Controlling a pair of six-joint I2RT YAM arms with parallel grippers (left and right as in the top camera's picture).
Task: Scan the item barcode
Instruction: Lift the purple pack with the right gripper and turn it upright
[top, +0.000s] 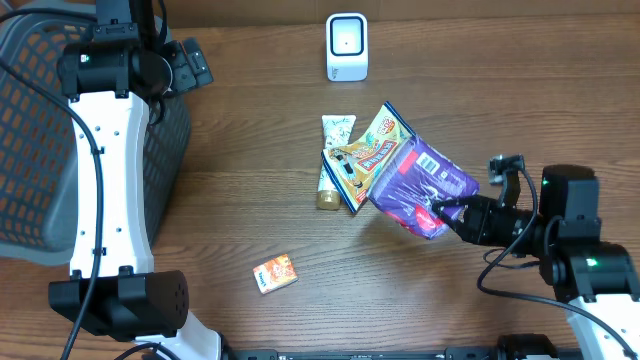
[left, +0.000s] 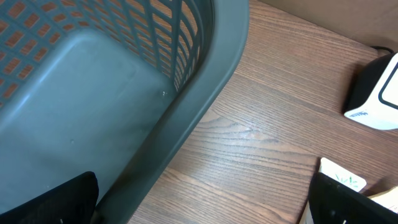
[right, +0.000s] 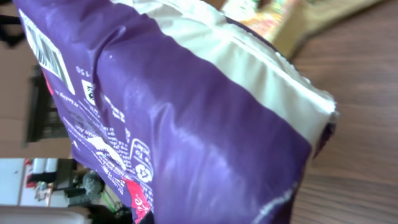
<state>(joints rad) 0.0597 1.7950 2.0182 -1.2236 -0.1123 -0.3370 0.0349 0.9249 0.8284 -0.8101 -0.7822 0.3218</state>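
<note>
A brown wooden table (top: 480, 80) seen from above; at its left edge a large grey plastic basket (top: 30, 150) with lattice walls, which also fills much of the left wrist view, its rim running diagonally across the wood.

A white left arm (top: 105, 180) stretches up along the basket's side; the left gripper (top: 192, 62) is near the basket's top corner, its two dark fingers (left: 62, 199) spread wide at the bottom corners of its own camera view, holding nothing.

At the lower right, the right gripper (top: 448, 212) is pinched tight on the lower corner of a purple snack bag (top: 420, 180); the bag sits right of the table's centre, tilted, its upper-left edge overlapping a yellow snack packet (top: 378, 140); it is clear of the table.

Just left of the yellow packet lies a cream tube (top: 333, 160) with a gold cap.

A small white scanner (top: 347, 47) stands upright at the top centre, well apart from the purple bag.

A small orange box (top: 275, 272) lies alone near the bottom edge.

In the right wrist view, a black-and-white barcode (right: 45, 46) shows on the purple bag's upper-left corner.
</note>
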